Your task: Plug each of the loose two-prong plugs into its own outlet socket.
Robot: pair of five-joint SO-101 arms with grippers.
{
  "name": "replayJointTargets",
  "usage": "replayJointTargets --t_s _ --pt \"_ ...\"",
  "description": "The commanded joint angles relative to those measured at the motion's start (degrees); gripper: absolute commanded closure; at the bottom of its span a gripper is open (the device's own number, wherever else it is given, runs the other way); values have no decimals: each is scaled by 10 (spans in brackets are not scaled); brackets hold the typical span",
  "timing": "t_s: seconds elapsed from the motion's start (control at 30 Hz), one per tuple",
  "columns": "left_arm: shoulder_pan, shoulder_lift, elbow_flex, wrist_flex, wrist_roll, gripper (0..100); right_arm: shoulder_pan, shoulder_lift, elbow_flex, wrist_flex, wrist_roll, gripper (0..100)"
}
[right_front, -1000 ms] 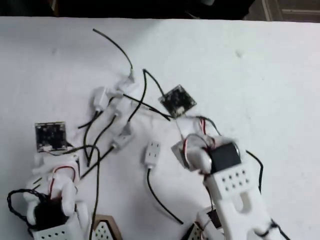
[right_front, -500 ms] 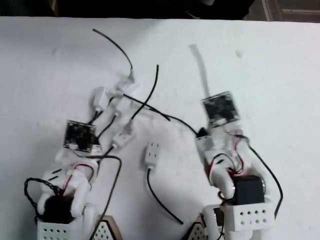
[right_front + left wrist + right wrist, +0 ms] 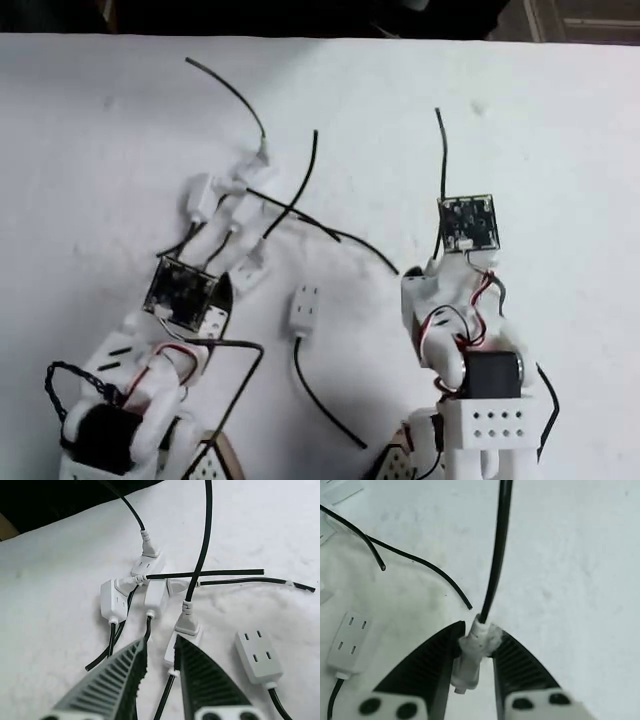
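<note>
- The right gripper (image 3: 476,629) sits at the bottom centre of the right wrist frame. It is closed on a white two-prong plug (image 3: 471,652), which is pinched upright between the dark ridged jaws.
- The plug's black cord (image 3: 495,555) runs straight up and out of the top of that frame.
- The left gripper (image 3: 161,647) is at the bottom centre of the left wrist frame, its jaws a narrow gap apart and holding nothing.
- Just beyond its tips lies a joined pair (image 3: 182,630), a white plug seated in a white socket.
- The free socket (image 3: 305,307) is a white block with two pairs of slots. It lies flat at the centre of the high frame, between the two arms, and its lead (image 3: 320,400) trails toward the bottom edge.
- In the right wrist frame the free socket is at lower left, well apart from the held plug.
- A cluster (image 3: 222,200) of white plugs, sockets and crossing black cords lies at upper left of the high frame.
- The white table (image 3: 560,150) is bare to the right and toward its far edge at the top.
</note>
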Motion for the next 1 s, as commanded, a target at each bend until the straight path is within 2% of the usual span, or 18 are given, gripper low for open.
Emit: replayJointTargets --t_s 0.0,0.2,0.3,0.5,0.67,0.83,0.97 --pt "6 4 -28 12 8 884 8 -3 -1 -18 -21 981" --pt "6 10 -33 10 8 884 13 -3 1 -17 -50 981" --pt "7 62 -55 -1 8 884 13 -2 4 -17 -53 981" --pt "7 296 -209 18 11 884 14 -2 22 -21 -53 981" --pt "13 487 -278 13 25 870 20 -3 22 -21 -53 981" --pt "71 642 -332 13 100 753 67 -7 22 -33 -53 981" --pt "126 744 -376 13 120 751 76 -7 22 -32 -53 981"
